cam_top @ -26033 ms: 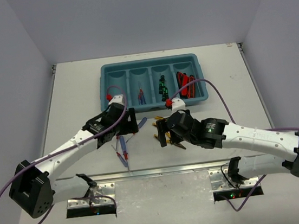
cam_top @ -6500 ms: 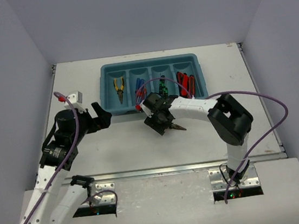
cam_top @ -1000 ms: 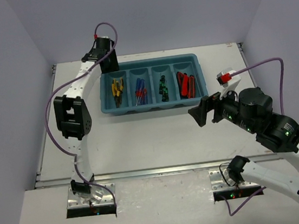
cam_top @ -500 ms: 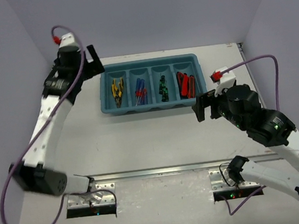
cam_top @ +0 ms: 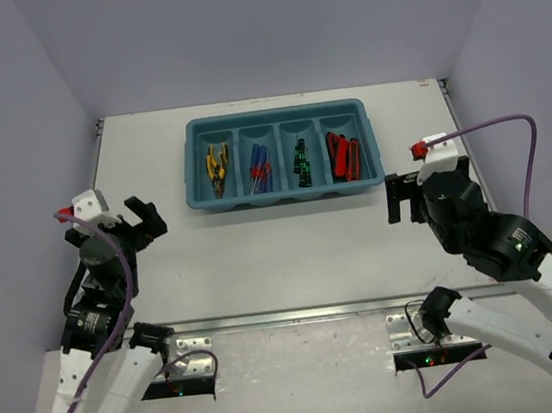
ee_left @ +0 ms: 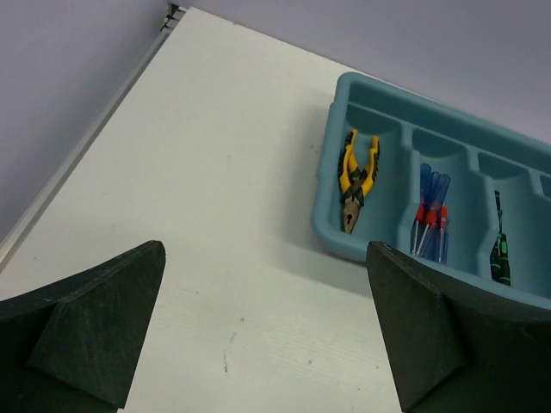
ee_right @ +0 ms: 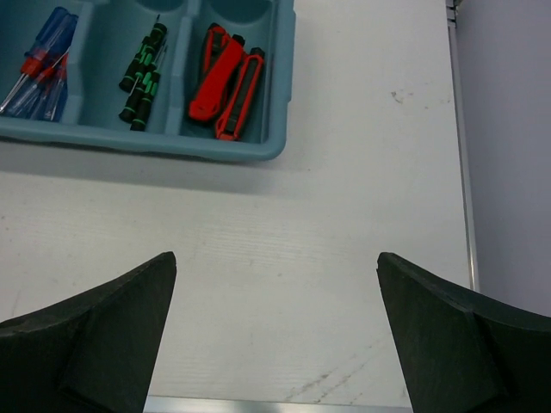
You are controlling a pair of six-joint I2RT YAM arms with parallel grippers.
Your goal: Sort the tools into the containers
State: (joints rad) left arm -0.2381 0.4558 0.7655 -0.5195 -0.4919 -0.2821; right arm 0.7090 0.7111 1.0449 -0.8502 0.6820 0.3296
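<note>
Each kind lies in its own compartment of the tray (cam_top: 285, 195), pliers (cam_top: 216, 163) leftmost, then blue-and-red screwdrivers (cam_top: 258, 166), black-and-green screwdrivers (cam_top: 301, 159) and utility knives (cam_top: 342, 155) rightmost, so the left gripper (cam_top: 147, 220) and right gripper (cam_top: 396, 200) hang off the tray's near corners, jaws wide open and empty (sorting judged complete).

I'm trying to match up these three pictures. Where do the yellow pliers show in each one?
Top external: pliers in the leftmost compartment of the tray.
Left wrist: pliers right of centre, in that same compartment.
Right wrist: not in it.
Shared landmark: the blue screwdrivers, one compartment over.
</note>
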